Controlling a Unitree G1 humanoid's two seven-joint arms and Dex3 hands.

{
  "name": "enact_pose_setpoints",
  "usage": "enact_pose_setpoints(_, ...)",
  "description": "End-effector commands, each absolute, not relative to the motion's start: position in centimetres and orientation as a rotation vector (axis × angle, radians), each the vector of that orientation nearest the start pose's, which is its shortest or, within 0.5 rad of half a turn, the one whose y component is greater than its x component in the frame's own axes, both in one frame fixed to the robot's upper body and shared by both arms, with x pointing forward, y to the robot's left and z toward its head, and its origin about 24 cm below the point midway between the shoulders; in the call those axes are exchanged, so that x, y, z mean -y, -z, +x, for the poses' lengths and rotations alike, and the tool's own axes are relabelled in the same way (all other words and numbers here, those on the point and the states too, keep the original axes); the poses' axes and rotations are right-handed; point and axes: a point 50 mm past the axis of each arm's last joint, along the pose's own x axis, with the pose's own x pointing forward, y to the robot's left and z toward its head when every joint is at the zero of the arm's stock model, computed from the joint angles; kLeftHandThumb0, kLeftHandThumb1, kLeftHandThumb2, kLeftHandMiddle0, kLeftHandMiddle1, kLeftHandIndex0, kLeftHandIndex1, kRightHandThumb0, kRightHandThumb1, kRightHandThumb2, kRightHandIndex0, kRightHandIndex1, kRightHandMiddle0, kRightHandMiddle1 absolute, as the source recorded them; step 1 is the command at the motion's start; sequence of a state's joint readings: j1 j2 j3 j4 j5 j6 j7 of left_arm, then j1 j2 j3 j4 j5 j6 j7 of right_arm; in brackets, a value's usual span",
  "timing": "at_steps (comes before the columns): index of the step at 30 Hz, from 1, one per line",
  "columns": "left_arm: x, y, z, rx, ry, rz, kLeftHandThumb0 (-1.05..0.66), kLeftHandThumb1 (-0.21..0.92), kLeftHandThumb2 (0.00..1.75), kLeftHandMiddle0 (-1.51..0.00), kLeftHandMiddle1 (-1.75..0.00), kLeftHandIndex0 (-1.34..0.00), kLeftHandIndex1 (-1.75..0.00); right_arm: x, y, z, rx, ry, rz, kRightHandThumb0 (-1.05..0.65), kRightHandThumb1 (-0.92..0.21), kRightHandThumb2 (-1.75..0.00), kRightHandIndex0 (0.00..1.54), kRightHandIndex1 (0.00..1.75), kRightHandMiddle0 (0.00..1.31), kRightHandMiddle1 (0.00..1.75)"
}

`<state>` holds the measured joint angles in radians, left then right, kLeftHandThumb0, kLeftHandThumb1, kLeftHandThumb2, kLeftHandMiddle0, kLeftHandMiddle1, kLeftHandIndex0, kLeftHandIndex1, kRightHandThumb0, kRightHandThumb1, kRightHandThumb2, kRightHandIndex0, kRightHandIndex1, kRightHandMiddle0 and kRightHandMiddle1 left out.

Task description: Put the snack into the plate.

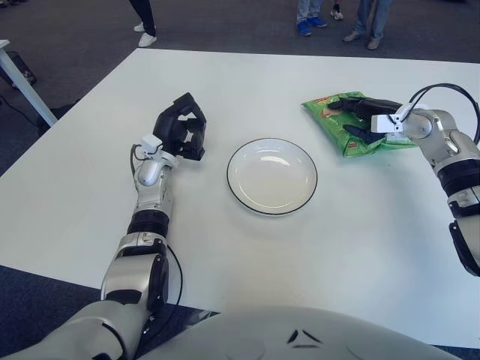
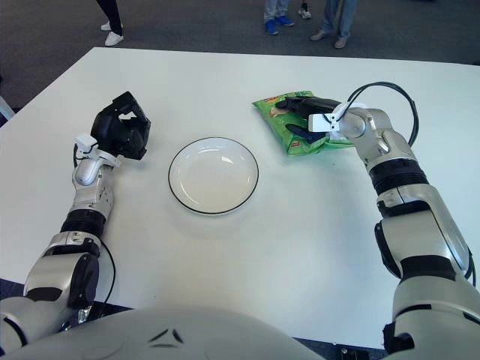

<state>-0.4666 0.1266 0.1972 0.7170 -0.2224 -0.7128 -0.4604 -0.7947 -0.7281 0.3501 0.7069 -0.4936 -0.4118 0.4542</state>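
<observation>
A green snack bag (image 1: 327,114) lies on the white table at the back right. My right hand (image 1: 358,118) reaches in from the right and lies open on it, with dark fingers (image 1: 352,103) across the top and the thumb at the bag's near edge. An empty white plate (image 1: 271,180) with a dark rim sits in the middle of the table, to the left of the bag and nearer to me. My left hand (image 1: 182,127) shows left of the plate with its fingers curled and nothing in them.
The table (image 1: 225,82) ends at a far edge, beyond which several people's feet (image 1: 304,26) stand on dark carpet. A second white table's leg (image 1: 22,79) shows at the far left.
</observation>
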Motion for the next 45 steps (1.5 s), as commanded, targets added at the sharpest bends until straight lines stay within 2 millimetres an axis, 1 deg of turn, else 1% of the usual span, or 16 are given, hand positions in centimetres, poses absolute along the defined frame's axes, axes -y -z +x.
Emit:
enact_pose_setpoints(1,-18.1,-3.2,29.7,0.327,0.208,-0.088,-0.54,0.17,1.5,-1.35,-1.75,-0.73,-1.75,22.5,-15.1,36.1,0.092,-0.566,-1.386,-1.01,-0.92,-1.03,0.0,0.0,0.0,0.34)
enact_pose_setpoints(4,-18.2,-3.2,29.7,0.323,0.208,-0.091,-0.54,0.16,1.5,-1.36,-1.75,-0.74,-1.75,22.7,-16.2,35.9,0.151,-0.505,-1.371,-1.02,-0.92,-1.03,0.0,0.0,0.0,0.35)
enact_pose_setpoints(7,-18.2,-3.2,29.7,0.321,0.21,-0.094,-0.54,0.16,1.51,-1.36,-1.75,-0.74,-1.75,22.7,-16.6,35.8,0.175,-0.473,-1.365,-1.02,-0.92,-1.03,0.0,0.0,0.0,0.36)
enact_pose_setpoints(13,-18.2,-3.1,29.8,0.315,0.215,-0.1,-0.54,0.16,1.51,-1.35,-1.75,-0.74,-1.75,23.2,-18.3,35.8,0.244,-0.373,-1.344,-1.03,-0.92,-1.03,0.0,0.0,0.0,0.39)
enact_pose_setpoints(19,-18.2,-3.0,29.8,0.316,0.216,-0.102,-0.53,0.18,1.48,-1.36,-1.75,-0.73,-1.75,23.3,-18.9,35.8,0.265,-0.333,-1.346,-1.02,-0.92,-1.0,0.0,0.0,0.0,0.41)
enact_pose_setpoints(24,-18.1,-3.0,29.8,0.32,0.209,-0.096,-0.53,0.19,1.47,-1.36,-1.75,-0.72,-1.75,23.4,-19.1,35.9,0.253,-0.328,-1.352,-1.01,-0.92,-0.96,0.0,0.0,0.0,0.38)
enact_pose_setpoints(33,-18.1,-2.9,29.7,0.319,0.209,-0.09,-0.54,0.17,1.49,-1.36,-1.75,-0.73,-1.75,23.5,-19.0,36.1,0.21,-0.355,-1.416,-1.04,-0.92,-0.89,0.0,0.0,0.0,0.27)
enact_pose_setpoints(37,-18.1,-2.9,29.7,0.319,0.212,-0.095,-0.54,0.17,1.5,-1.36,-1.75,-0.74,-1.75,23.7,-18.7,36.5,0.148,-0.399,-1.496,-1.05,-0.92,-0.89,0.0,0.0,0.0,0.19)
enact_pose_setpoints(42,-18.1,-3.0,29.7,0.323,0.21,-0.098,-0.54,0.17,1.5,-1.36,-1.75,-0.73,-1.75,23.8,-18.4,36.8,0.094,-0.46,-1.534,-1.05,-0.92,-0.89,0.0,0.0,0.0,0.12)
enact_pose_setpoints(45,-18.1,-3.0,29.7,0.327,0.206,-0.098,-0.54,0.17,1.5,-1.36,-1.75,-0.73,-1.75,23.9,-17.7,37.0,0.044,-0.5,-1.557,-1.05,-0.92,-0.9,0.0,0.0,0.0,0.1)
